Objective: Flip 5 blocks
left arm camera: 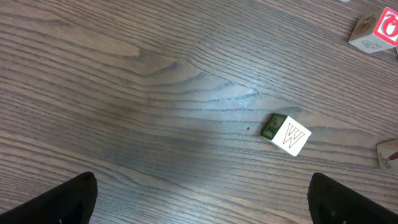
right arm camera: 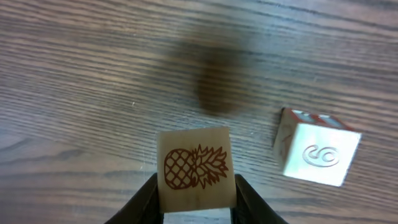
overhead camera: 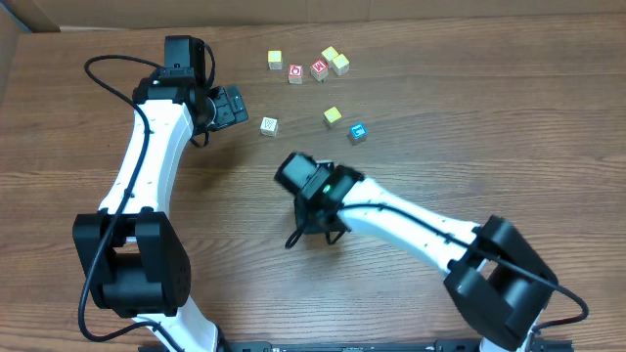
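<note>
My right gripper is shut on a pale wooden block with a red-brown pineapple drawing facing the wrist camera. The block hangs above the table, with a dark shadow below it. In the overhead view that gripper is at mid-table and hides the held block. Loose blocks lie behind it: a white W block, a yellow one and a blue-faced one. My left gripper stands wide open with nothing between its fingers. The W block lies ahead of it to the right.
A cluster at the back holds two red-faced cubes, two yellow cubes and a cream one. A pale cube with an embossed curl and a red top lies right of the held block.
</note>
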Robot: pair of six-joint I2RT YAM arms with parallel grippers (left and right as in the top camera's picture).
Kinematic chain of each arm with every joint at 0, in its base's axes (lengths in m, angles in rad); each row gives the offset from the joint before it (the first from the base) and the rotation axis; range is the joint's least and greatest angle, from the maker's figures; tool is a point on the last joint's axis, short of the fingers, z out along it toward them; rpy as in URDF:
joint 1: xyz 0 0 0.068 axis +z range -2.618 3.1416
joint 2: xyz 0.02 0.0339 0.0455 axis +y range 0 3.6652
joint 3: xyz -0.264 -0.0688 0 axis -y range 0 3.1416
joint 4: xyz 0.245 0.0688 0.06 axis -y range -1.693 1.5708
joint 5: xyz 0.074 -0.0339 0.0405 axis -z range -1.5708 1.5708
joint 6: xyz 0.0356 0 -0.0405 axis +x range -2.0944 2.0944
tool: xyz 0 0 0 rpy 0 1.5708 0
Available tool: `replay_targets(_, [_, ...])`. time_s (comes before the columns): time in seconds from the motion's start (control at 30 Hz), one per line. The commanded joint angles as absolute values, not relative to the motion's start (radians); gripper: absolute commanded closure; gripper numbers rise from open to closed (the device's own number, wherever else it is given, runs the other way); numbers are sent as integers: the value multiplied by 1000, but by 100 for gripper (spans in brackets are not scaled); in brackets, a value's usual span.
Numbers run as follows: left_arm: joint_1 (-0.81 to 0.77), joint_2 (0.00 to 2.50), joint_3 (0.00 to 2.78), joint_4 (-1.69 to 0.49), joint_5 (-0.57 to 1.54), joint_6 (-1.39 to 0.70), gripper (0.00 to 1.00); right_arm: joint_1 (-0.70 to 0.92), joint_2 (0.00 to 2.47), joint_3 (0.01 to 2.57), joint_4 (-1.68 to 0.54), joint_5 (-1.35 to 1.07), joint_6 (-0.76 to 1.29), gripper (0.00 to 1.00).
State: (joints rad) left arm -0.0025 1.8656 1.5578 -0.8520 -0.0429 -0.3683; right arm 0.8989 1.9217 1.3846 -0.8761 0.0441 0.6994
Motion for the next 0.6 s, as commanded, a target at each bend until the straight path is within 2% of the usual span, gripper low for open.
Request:
replay_targets(0.0, [-6,1874,1578,-852,-56,-390,0,921,1909,1357,-843,181,764,70])
replay_targets(0.2, [-6,1874,1578,-852,-56,-390,0,924,1910,1308,-772,181,764,70])
replay_targets(0.23, [-6,1874,1578,-852,-56,-390,0,924,1910,1306,-771,179,764,67])
replay_targets(0.3, [-6,1874,1578,-852,-56,-390,0,924,1910,1303,-768,179,763,47])
replay_targets(0.33, [-6,1874,1578,-852,-56,-390,0,924,1910,1303,-767,179,763,41])
replay_targets(0.43, [-6,1874,1578,-852,-56,-390,0,924,1910,1303,-762,159,758,35])
replay_targets(0.57, [-6,1874,1578,-852,-56,-390,0,923,1909,1316,-742,137,738,34])
